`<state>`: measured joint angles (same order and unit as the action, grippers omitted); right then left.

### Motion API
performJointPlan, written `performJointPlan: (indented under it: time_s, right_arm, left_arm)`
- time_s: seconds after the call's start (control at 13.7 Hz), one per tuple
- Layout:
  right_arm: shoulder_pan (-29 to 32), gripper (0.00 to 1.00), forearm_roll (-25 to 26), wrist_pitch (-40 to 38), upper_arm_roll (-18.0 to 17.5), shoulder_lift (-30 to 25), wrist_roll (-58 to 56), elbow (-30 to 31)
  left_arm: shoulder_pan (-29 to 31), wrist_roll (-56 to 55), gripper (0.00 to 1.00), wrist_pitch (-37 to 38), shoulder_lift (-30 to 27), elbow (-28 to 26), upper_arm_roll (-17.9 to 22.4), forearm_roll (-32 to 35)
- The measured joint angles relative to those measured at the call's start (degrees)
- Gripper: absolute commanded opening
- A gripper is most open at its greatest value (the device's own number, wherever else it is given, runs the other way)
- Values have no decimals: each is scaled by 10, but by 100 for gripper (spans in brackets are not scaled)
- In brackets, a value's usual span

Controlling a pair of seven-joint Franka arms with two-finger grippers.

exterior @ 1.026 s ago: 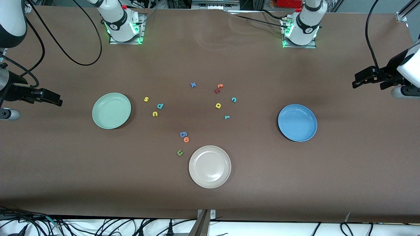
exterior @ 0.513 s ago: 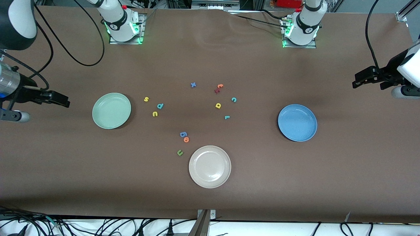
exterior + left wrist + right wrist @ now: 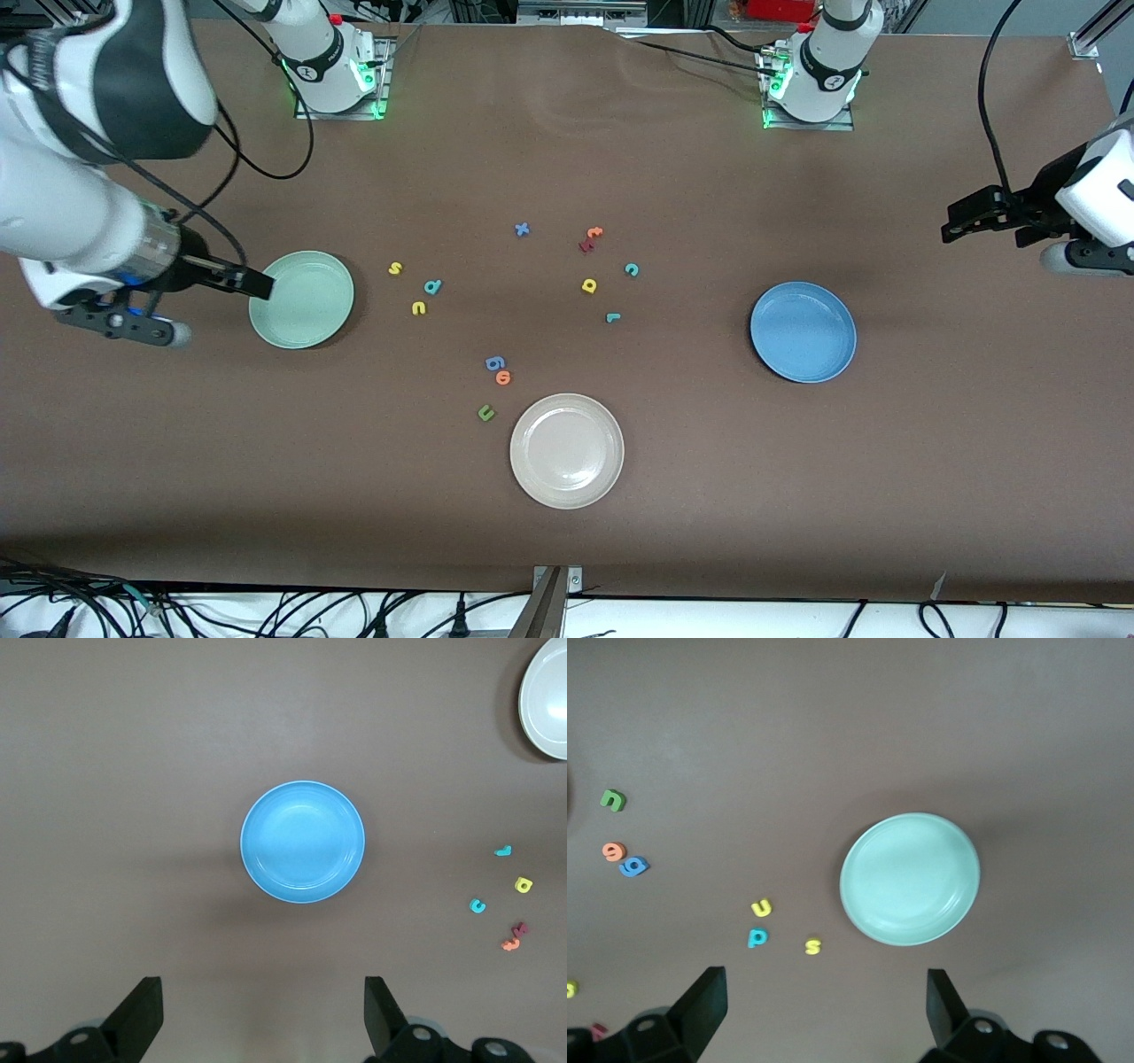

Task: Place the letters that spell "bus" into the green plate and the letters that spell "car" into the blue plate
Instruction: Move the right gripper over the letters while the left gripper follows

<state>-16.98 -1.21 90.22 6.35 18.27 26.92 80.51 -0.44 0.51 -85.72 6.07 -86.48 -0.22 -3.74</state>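
Note:
The green plate (image 3: 301, 299) lies toward the right arm's end of the table, with the yellow "s" (image 3: 395, 268), teal-blue "b" (image 3: 432, 286) and yellow "u" (image 3: 418, 307) beside it. My right gripper (image 3: 255, 283) hangs open and empty over that plate's outer rim (image 3: 910, 878). The blue plate (image 3: 803, 332) lies toward the left arm's end. The teal "c" (image 3: 632, 269), yellow "a" (image 3: 589, 285) and teal "r" (image 3: 612, 317) sit mid-table. My left gripper (image 3: 961, 221) hovers open and empty over bare table past the blue plate (image 3: 302, 842).
A beige-white plate (image 3: 567, 450) sits nearest the front camera. Beside it lie an olive-green "u" (image 3: 485, 412), an orange "e" (image 3: 503, 377) and a blue "g" (image 3: 495, 362). A blue "x" (image 3: 522, 229), an orange "t" (image 3: 594, 232) and a dark red letter (image 3: 586, 245) lie farther off.
My right arm has swung in from the table's end until its gripper reaches the green plate's rim. The left gripper has shifted slightly toward the blue plate. No letter has moved.

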Motion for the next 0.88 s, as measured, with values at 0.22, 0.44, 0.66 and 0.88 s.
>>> performJointPlan:
  time_s: [0.22,0.44,0.66,0.88]
  right_arm:
    - [-41,99,0,24,-1,15,98,18]
    - [-59,99,-3,76,-5,19,155,80]
    - [-59,99,-41,144,-21,19,212,147]
    - [-60,98,-51,220,-50,18,254,218]
  left_arm:
    - [-6,0,100,25,13,-2,-9,0]
    - [-18,1,95,29,44,-5,-17,-3]
    - [-61,2,99,19,101,-6,-26,-4]
    - [-97,7,99,-44,143,-6,-29,-5]
